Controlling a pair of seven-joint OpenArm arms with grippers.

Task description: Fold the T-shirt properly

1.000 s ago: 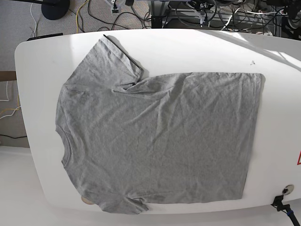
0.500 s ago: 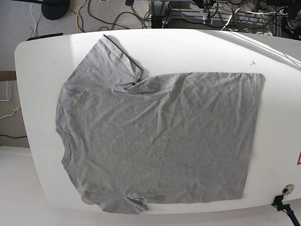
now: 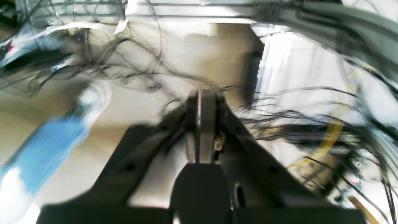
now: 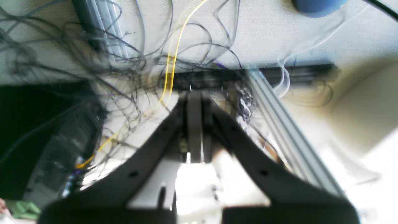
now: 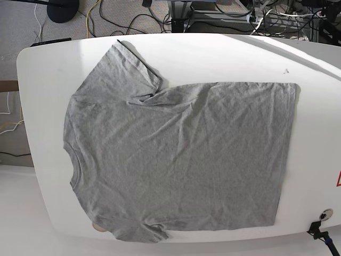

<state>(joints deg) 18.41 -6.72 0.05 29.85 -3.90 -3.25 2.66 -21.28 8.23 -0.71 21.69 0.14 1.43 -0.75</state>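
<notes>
One T-shirt lies spread flat on one white surface, plain grey side up and wrinkled all over. In the base view its neck opening is at the left edge, its straight hem at the right, one short sleeve reaches toward the far left corner of the surface, and the other sleeve sits at the near edge. The shirt covers most of the surface, with a bare white strip along the far side and on the right.

Two grippers are present, one on each arm, and neither appears in the base view. The left gripper is clenched, its two fingers pressed flat together with nothing between them; its wrist view is blurred and shows floor and a tangle of dark cables beyond it. The right gripper is likewise clenched and empty, pointing at floor, an aluminium rail and loose wires, one of them yellow.

No part of the shirt shows in either wrist view, so both grippers are well apart from it and not touching it.
</notes>
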